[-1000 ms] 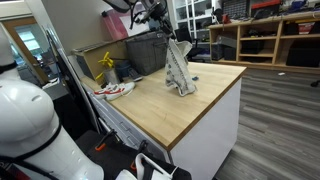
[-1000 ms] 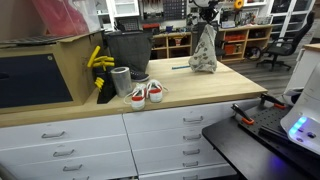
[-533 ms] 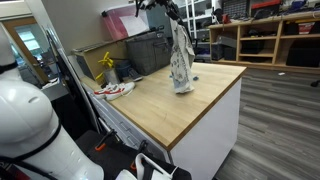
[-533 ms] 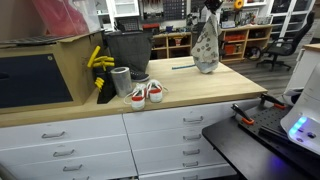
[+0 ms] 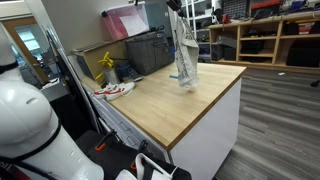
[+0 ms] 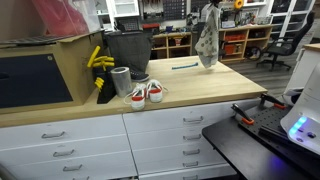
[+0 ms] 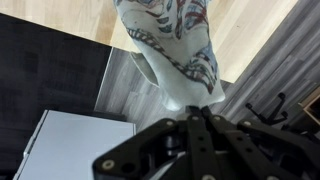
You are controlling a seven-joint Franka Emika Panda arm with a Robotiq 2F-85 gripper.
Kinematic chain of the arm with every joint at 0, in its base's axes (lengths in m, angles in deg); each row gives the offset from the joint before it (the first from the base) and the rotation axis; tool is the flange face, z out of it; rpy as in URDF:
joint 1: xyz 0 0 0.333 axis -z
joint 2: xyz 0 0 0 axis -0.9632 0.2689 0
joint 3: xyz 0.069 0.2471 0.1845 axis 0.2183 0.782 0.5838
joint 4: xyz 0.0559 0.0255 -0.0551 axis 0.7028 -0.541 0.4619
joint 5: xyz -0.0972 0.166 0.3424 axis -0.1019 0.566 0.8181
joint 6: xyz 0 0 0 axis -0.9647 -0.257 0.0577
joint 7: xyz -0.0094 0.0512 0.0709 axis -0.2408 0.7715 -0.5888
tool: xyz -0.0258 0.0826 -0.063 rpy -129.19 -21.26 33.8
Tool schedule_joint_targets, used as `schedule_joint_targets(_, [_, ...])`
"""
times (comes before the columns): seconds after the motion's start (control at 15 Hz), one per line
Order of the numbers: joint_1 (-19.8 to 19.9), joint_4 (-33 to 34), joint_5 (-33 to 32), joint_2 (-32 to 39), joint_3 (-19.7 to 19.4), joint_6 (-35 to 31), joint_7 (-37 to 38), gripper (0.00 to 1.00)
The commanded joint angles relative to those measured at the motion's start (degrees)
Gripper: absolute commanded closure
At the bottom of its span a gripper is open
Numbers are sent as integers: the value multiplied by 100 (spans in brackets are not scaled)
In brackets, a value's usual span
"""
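Patterned cloth (image 5: 183, 55) aloft in claw (image 7: 198, 110)

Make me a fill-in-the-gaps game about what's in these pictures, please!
1. The end effector is ____ on the patterned cloth.
2. The pair of sneakers sits on the ____ countertop.
3. The object beside the black bin is ____ in colour.

Missing words: shut; wooden; yellow.
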Motion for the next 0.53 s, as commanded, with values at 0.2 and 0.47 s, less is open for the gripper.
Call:
schedule_joint_targets(0.2, [208, 616, 1427, 217, 16, 1404, -786, 99])
schedule_joint_targets(0.47, [88, 626, 770, 182, -95, 1100, -533, 99])
